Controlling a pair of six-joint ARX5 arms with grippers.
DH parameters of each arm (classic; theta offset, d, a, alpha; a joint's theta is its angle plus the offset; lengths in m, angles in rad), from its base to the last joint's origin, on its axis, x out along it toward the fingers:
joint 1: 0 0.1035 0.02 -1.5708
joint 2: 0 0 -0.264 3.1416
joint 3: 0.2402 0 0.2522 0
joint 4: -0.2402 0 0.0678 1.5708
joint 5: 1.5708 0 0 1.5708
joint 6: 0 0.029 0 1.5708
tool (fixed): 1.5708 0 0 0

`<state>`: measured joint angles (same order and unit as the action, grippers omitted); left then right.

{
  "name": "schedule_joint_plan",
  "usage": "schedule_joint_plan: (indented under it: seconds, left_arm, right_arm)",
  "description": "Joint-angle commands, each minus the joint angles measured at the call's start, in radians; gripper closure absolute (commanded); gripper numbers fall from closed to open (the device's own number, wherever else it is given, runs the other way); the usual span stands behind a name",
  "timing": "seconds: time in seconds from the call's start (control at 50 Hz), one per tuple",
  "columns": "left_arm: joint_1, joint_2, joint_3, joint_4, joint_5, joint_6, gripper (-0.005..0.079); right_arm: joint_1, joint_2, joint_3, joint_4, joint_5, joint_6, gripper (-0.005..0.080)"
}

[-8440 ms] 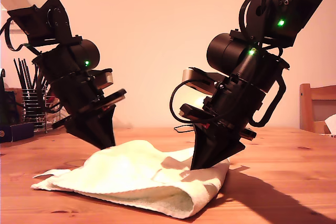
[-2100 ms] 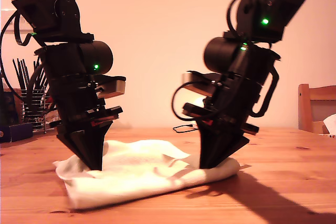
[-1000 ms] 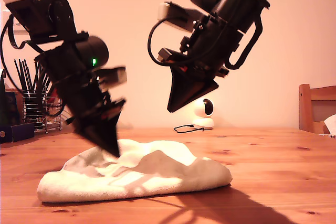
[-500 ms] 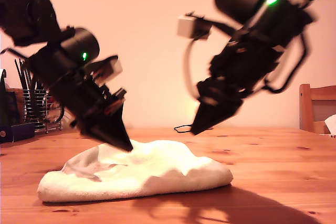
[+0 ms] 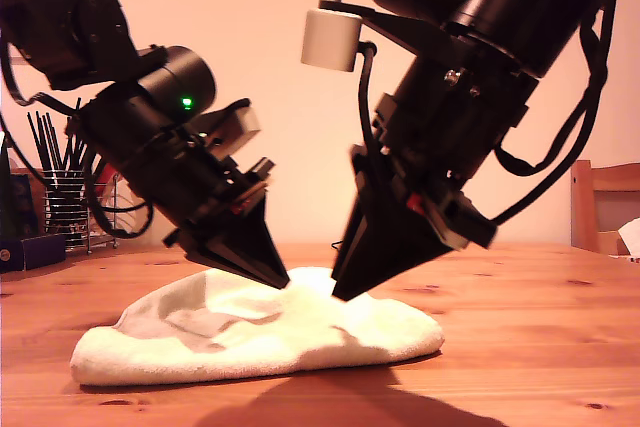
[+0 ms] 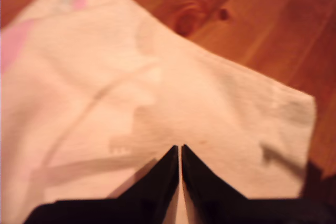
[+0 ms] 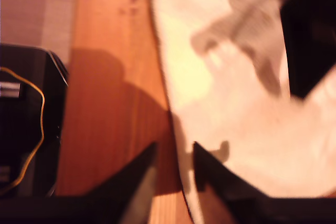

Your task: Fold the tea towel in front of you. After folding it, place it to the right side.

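— Where's the tea towel [image 5: 260, 332]?
— Nearest, a folded mound on the tabletop [image 5: 540, 347], its long axis running left to right in the exterior view.
— And the claws?
— Both tips hover near its crest. My first claw [image 6: 180, 153] is pinched to a slit, empty, above open cloth. My second claw [image 7: 174, 157] is narrowly parted astride the towel's edge, so I judge it better placed to grip.
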<state>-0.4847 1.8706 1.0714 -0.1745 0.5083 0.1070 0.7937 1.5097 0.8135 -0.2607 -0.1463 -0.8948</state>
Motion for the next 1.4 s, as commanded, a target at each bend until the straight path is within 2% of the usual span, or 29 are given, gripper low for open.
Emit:
schedule_joint_plan:
  seconds: [0.0,0.12,0.46,1.0,1.38]
  left_arm:
    - [-0.003,0.041,-0.006,-0.005,0.007,-0.021,0.0766]
    - [-0.005,0.058,-0.006,-0.037,0.008,-0.033,0.0766]
    - [-0.019,0.067,-0.006,-0.093,0.008,-0.055,0.0766]
    - [-0.059,0.067,-0.006,-0.18,0.017,-0.055,0.0766]
    - [-0.084,0.067,-0.006,-0.194,0.089,-0.062,0.0766]
  right_arm:
    - [-0.001,0.035,-0.016,0.014,0.0,-0.061,0.0326]
    - [-0.002,0.069,-0.016,0.056,0.03,-0.099,0.027]
    - [-0.002,0.171,-0.016,0.104,0.056,-0.1,0.0272]
    - [-0.002,0.181,-0.016,0.135,0.052,-0.097,0.034]
    - [-0.002,0.206,-0.016,0.08,0.022,-0.069,0.0363]
